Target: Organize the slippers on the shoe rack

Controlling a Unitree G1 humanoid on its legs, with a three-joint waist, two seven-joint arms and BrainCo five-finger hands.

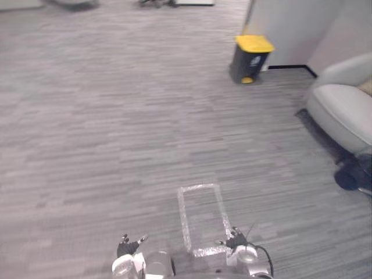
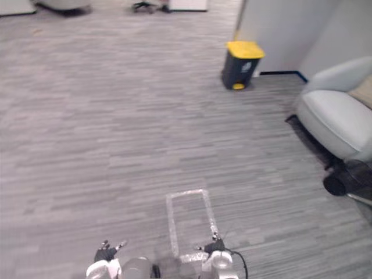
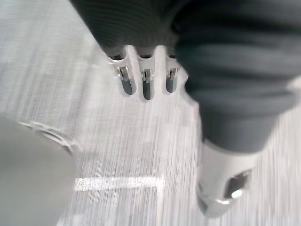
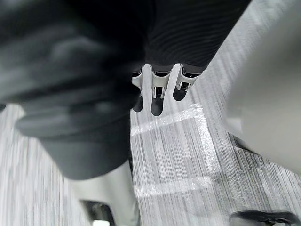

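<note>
Left hand (image 1: 129,249) and right hand (image 1: 237,239) empty, fingers straight, one taped rectangle (image 1: 206,251), one bin (image 1: 250,58)

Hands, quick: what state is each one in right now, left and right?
Left hand: open, fingers relaxed, holding nothing.
Right hand: open, fingers relaxed, holding nothing.

"What's covering that left hand (image 1: 129,247)?"

"A dark ribbed cover (image 3: 131,23) is wrapping its back and wrist. Slotted silver fingers (image 3: 146,87) with dark tips are showing past it, beside a chunky silver thumb (image 3: 216,179)."

"And the right hand (image 1: 235,239)?"

"It's wearing the same: a dark ribbed sleeve (image 4: 188,28) and silver dark-tipped fingers (image 4: 158,96)."
</note>
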